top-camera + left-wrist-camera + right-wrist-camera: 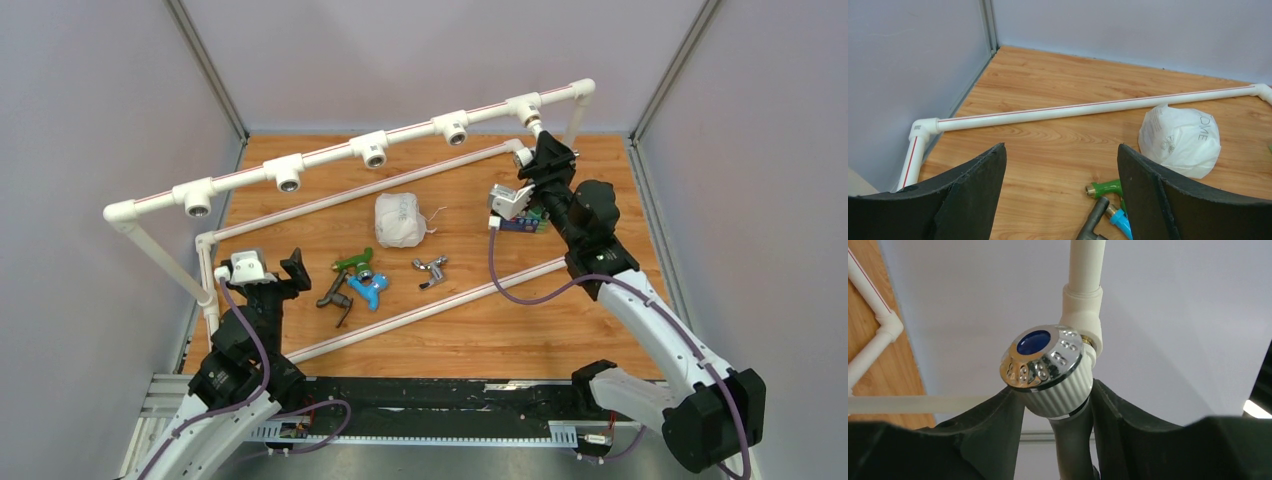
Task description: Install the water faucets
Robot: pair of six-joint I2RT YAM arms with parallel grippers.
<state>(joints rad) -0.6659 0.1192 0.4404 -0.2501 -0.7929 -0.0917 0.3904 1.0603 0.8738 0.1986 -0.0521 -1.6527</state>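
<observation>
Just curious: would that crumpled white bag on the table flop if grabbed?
Probably floppy: the white bag looks creased and slumped. It seems light, so a push would likely slide it over the smooth wooden table rather than roll it.

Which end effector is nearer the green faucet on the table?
Left. The left end effector hovers just left of the green faucet; the right end effector is far off at the raised pipe, closed around a white faucet.

White faucet (1050, 372) at fitting (1082, 310), 4 faucets (369, 289) on table (480, 340)
</observation>
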